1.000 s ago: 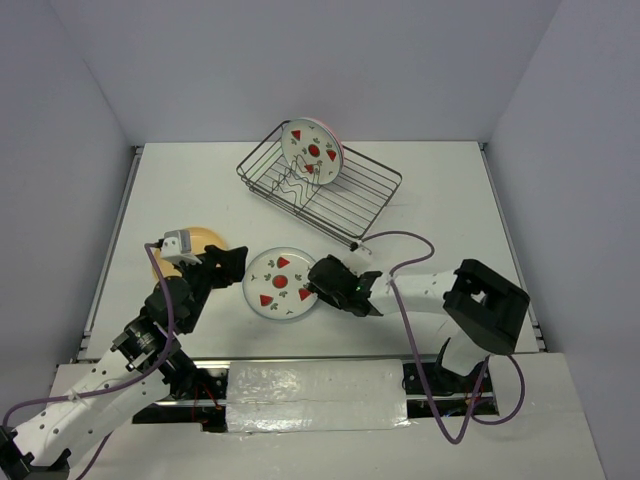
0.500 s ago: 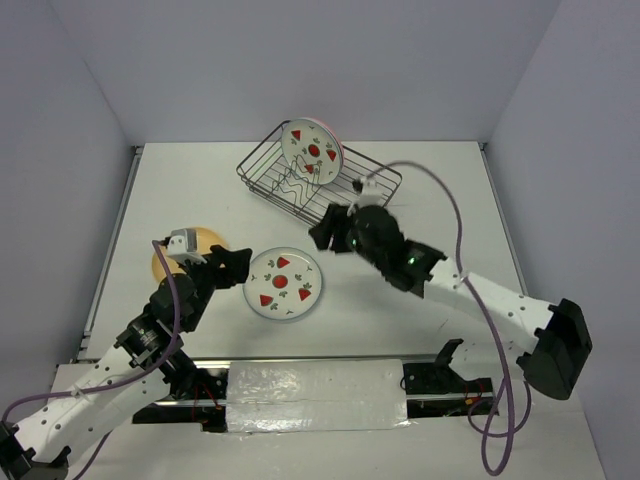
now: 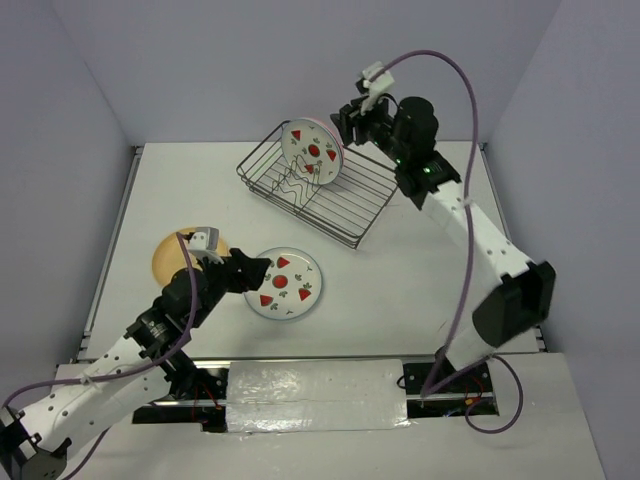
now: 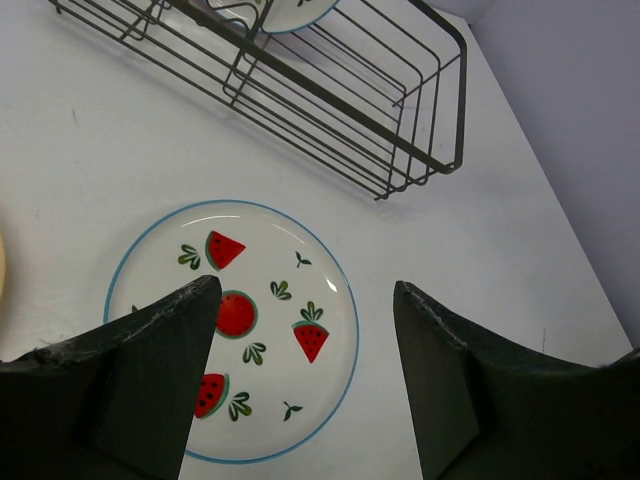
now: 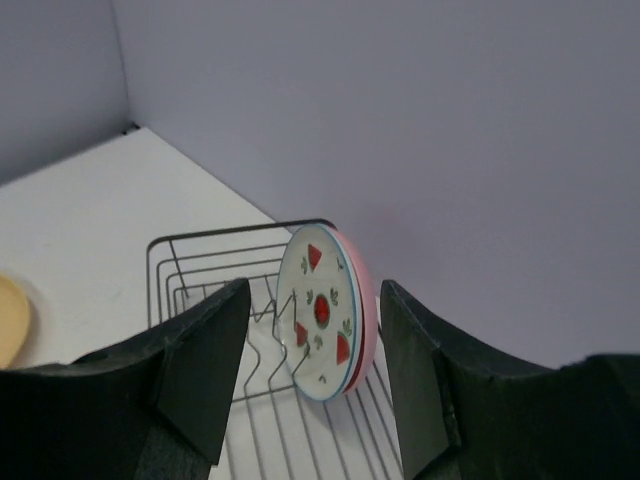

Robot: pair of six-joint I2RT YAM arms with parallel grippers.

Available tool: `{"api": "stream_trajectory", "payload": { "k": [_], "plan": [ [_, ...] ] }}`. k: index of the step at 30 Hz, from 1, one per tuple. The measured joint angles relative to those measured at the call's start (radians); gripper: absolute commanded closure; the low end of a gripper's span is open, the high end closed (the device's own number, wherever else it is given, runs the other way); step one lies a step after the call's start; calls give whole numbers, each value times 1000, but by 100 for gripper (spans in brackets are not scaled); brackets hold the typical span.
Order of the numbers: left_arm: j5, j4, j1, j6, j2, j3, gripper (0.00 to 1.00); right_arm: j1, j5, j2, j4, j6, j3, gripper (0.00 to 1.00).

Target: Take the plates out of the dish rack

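The left gripper [image 4: 302,290] is open and holds nothing. It hangs over a fruit plate [image 3: 283,283] that lies flat near the front edge of the surface [image 3: 430,270]. A tan plate [image 3: 163,262] lies flat beside it, closer to the left edge. The right gripper [image 5: 312,285] is open and empty too, up high by the back edge. Just below it is the dish rack [image 3: 355,205]. In the rack a second fruit plate [image 5: 322,310] stands on its edge, with a pink plate [image 5: 370,310] close behind it.

The top view looks down on the whole table [image 3: 430,270]; both wrist views, closer, share the dish rack [image 3: 350,195].
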Motion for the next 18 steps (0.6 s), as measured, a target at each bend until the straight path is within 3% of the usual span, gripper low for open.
{"api": "stream_trajectory", "payload": {
  "k": [7, 18],
  "plan": [
    [53, 15, -4, -2, -3, 0, 18, -52, -145, 371, -53, -111, 262, 39],
    [59, 26, -7, -26, -71, 0, 18, -102, -208, 586, -113, -141, 340, 40]
  ]
}}
